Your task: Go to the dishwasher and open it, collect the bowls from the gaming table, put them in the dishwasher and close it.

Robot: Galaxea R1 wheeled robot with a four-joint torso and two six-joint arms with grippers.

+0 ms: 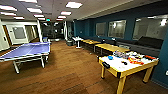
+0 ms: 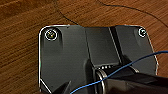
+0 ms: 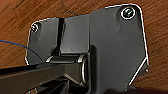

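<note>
One blue bowl (image 1: 110, 57) sits on the gaming table (image 1: 117, 67), near the corner of its white top that lies toward the open floor. That counter stands at the right of the head view on yellow legs, with yellow edging round the top. The far half of it is strewn with colourful game boxes (image 1: 133, 60), too jumbled to count; a small dark item (image 1: 124, 62) lies apart from them on the bare white area, and a black fitting (image 1: 106, 65) is fixed to the near edge. Whether any more bowls lie among the boxes cannot be made out.

Two wooden-topped tables (image 1: 111, 47) run in a line behind it along the dark blue wall (image 1: 130, 17), beside a long dark bench seat (image 1: 146, 46), and one white table (image 1: 78, 39) stands further back. One blue table-tennis table (image 1: 26, 51) fills the left side of the room. Wood flooring (image 1: 70, 72) covers the whole space between.

Both wrist views look down on the same wood floor past the robot's own dark plate, each crossed by a thin blue cable (image 2: 125, 68). Neither end effector's fingers can be seen, so how far they are open, or whether they hold anything, cannot be told.
</note>
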